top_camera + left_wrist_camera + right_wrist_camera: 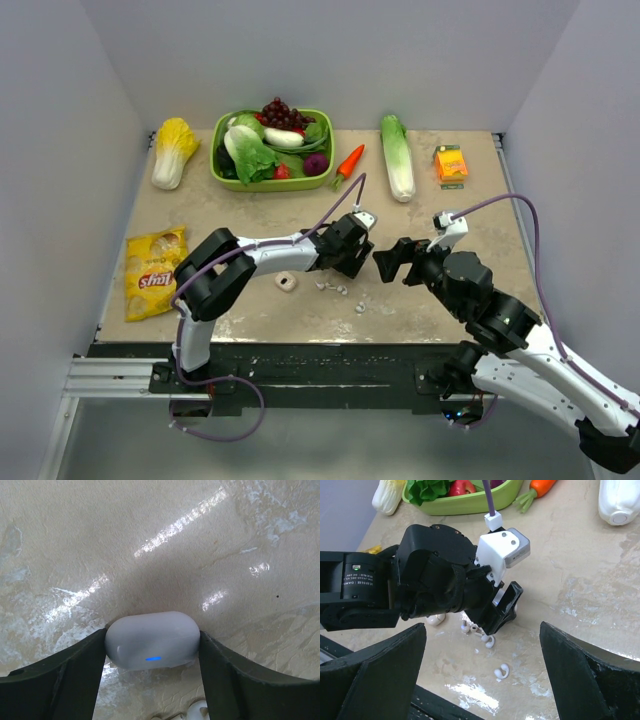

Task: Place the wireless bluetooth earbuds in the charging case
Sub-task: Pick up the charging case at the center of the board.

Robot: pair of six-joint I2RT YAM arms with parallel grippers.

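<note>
Left claw (pixel 152 641) clamps charging case (pixel 150 630); right claw (pixel 482 630) wide, empty.

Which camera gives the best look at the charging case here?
Left wrist: the charging case sits close up, lid shut, blue light lit, pressed between the left fingers. In the top and right wrist views the left gripper hides it.

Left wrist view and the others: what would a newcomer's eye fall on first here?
The white charging case with its blue light, pinched between the fingers of the left gripper on the table. Next, the loose earbuds beside it, and the green basket of vegetables at the far edge.
</note>
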